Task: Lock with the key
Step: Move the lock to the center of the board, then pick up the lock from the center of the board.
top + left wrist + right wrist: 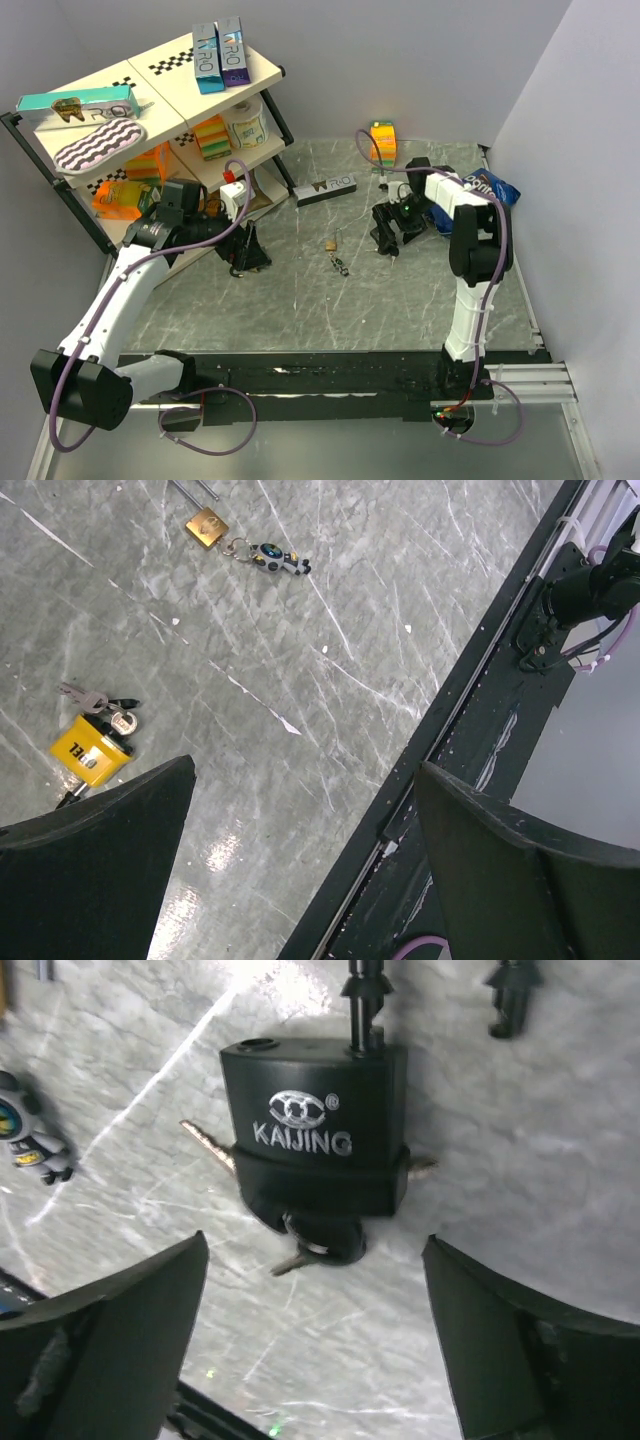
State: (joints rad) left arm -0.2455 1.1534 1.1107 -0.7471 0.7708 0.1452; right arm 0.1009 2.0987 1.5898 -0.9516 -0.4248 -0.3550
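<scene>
The lock, a yellow block padlock with small silvery keys at its end, lies on the marble table just left of my left gripper's left finger. Another padlock, a gold-brown one on a ring with a small dark charm, lies mid-table; it also shows in the left wrist view. My left gripper is open and empty, above the table beside the lock. My right gripper is open and empty, above an all-black padlock with a key in its base.
A tilted shelf rack with boxes stands at the back left. A dark box, an orange carton and a blue bag lie at the back. A black strip runs along the near edge.
</scene>
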